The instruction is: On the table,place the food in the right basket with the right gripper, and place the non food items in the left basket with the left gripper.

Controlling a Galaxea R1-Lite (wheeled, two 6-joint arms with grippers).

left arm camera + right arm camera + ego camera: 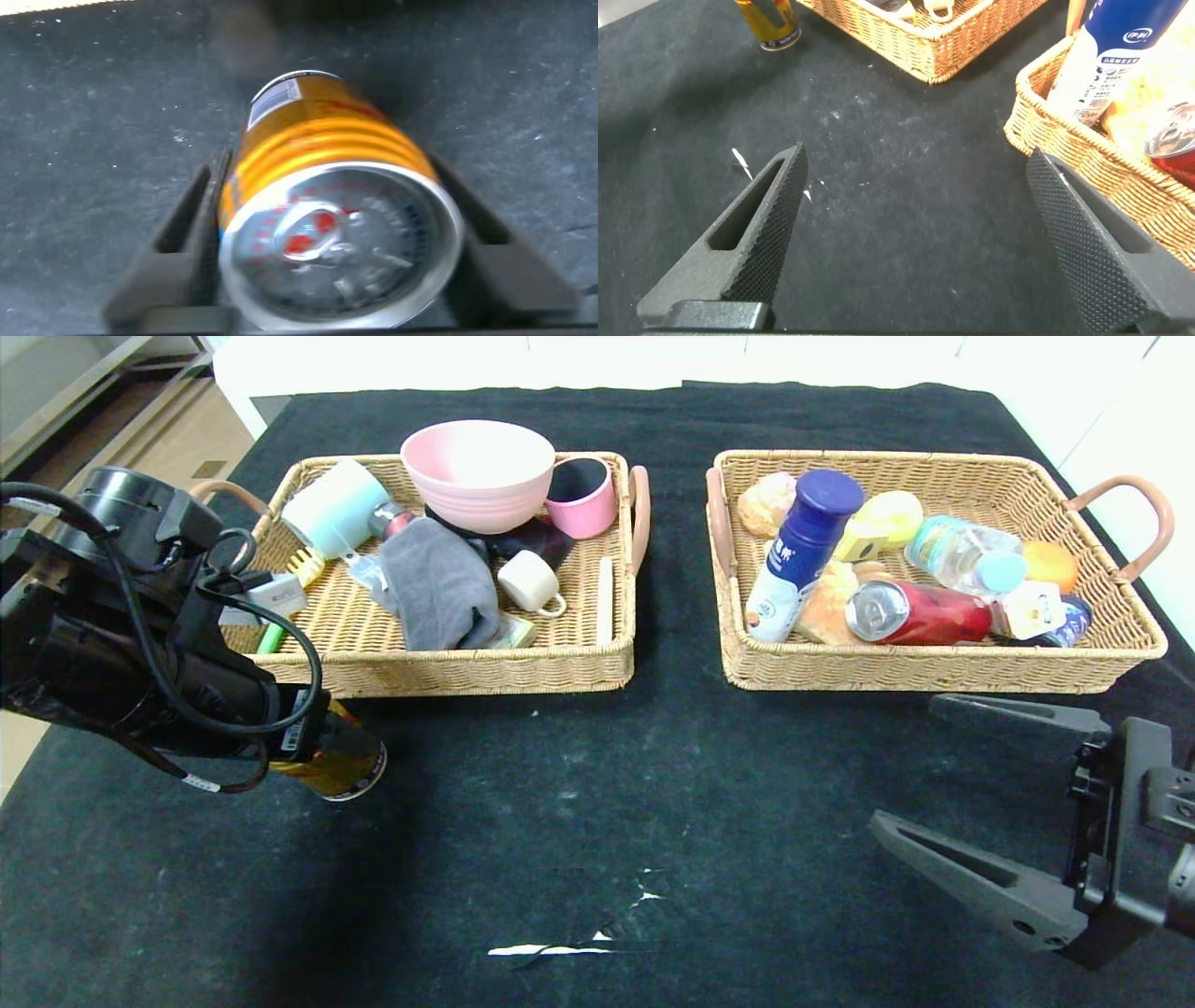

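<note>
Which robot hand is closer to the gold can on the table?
Left. The left gripper straddles the gold can, a finger on each side. The right gripper hovers open, far across the table.

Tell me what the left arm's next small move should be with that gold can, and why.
Probably a small lift of the gold can off the table, then rightward. It stands upright inside the left gripper, before the left basket, yet drinks sit in the right basket, where the right gripper waits open.
</note>
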